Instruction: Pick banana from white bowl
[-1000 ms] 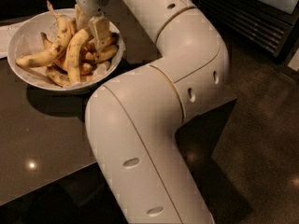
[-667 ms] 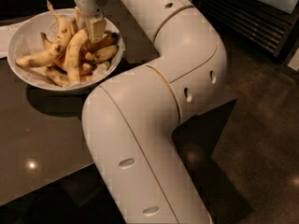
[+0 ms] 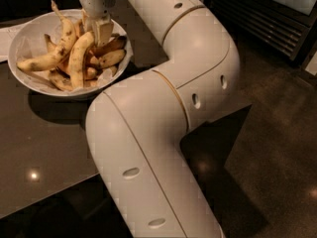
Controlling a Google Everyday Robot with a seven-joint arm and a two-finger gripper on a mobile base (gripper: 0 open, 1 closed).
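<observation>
The white bowl point(image 3: 22, 41) stands at the top left of the dark table and holds several bananas. The banana point(image 3: 78, 58), long, curved and pale yellow with brown speckles, lies in the middle of the pile, with its upper end pointing up and to the right. My gripper point(image 3: 99, 31) reaches straight down into the bowl and sits at that upper end. Its tip is partly hidden among the fruit. I cannot tell whether it touches the banana or is only beside it.
A slim spotted banana with a long stem point(image 3: 63, 31) leans at the bowl's back left. Short darker bananas point(image 3: 110, 58) lie at the right of the pile. My large white arm point(image 3: 163, 108) crosses the middle of the view. A dark cabinet point(image 3: 267, 19) stands at the right.
My gripper has closed over the bowl, and the arm's elbow has moved slightly left. The bananas have not visibly moved.
</observation>
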